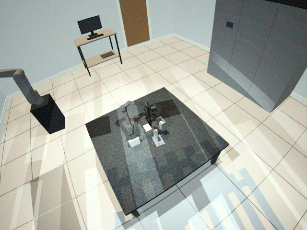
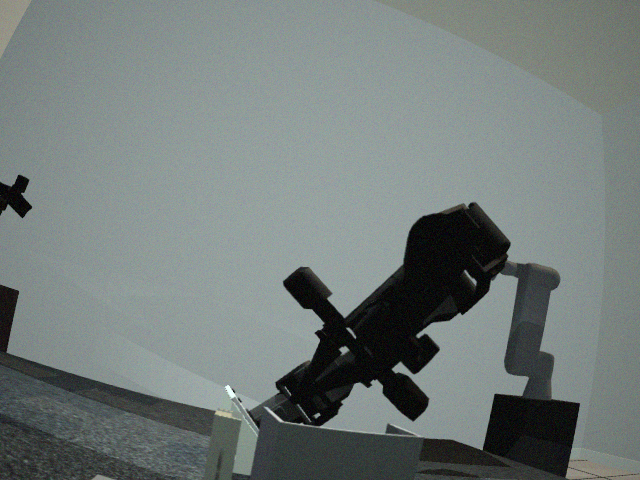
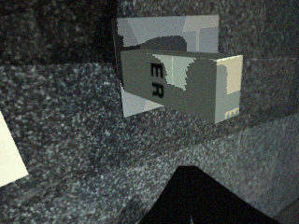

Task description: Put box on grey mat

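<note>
The ER box [image 1: 155, 132] [image 2: 222, 446] [image 3: 187, 95] stands on end on the grey mat [image 1: 160, 143] [image 3: 206, 30]. Its printed side faces sideways, with ER readable in the wrist view; the printed side is not up. My gripper [image 1: 149, 122] [image 3: 186, 174] is shut with nothing between its fingers, apart from the box and on the near side of it in the wrist view. In the exterior view its tips are partly hidden behind the bin [image 2: 341, 449]. The bin [image 1: 162, 126] also stands beside the mat, with cream box tops showing inside; their codes cannot be read.
A white tilted panel [image 1: 147, 126] [image 2: 240, 411] stands between the arm and the mat, close to my fingers; part of it shows in the wrist view [image 3: 8, 156]. A pale green-white block [image 1: 134, 142] stands on the table to the left of the mat in the top view.
</note>
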Controlling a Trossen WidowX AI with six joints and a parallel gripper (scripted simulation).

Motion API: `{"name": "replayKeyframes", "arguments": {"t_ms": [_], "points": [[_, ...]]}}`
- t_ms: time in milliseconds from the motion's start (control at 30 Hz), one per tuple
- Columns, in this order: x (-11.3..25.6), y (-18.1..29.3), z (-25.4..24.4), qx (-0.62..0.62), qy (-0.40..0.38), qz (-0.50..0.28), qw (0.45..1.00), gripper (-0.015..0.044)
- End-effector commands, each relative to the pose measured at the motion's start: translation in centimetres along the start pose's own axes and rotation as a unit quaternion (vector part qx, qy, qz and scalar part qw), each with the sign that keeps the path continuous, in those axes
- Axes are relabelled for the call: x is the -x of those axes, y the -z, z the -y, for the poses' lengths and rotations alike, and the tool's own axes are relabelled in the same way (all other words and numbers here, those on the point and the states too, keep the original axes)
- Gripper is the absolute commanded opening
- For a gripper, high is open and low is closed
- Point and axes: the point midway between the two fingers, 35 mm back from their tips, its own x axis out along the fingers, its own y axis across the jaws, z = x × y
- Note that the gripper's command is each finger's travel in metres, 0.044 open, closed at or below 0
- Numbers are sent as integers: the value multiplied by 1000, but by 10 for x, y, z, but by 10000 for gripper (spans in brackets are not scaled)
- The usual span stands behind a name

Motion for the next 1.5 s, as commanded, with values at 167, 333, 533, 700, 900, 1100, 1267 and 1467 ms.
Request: {"name": "replayKeyframes", "arguments": {"t_ms": [167, 333, 533, 700, 900, 1100, 1267, 1467], "points": [[-3, -3, 3, 102, -41, -8, 994, 0], [-5, -4, 5, 161, -64, -7, 985, 0], [-7, -6, 9, 230, -91, -1, 969, 0], [-8, -8, 11, 286, -113, 9, 951, 0], [-10, -10, 15, 351, -138, 26, 926, 0], [-11, -13, 18, 413, -161, 48, 895, 0], [-12, -15, 22, 462, -176, 71, 867, 0], [-13, -17, 26, 517, -191, 101, 828, 0]]}}
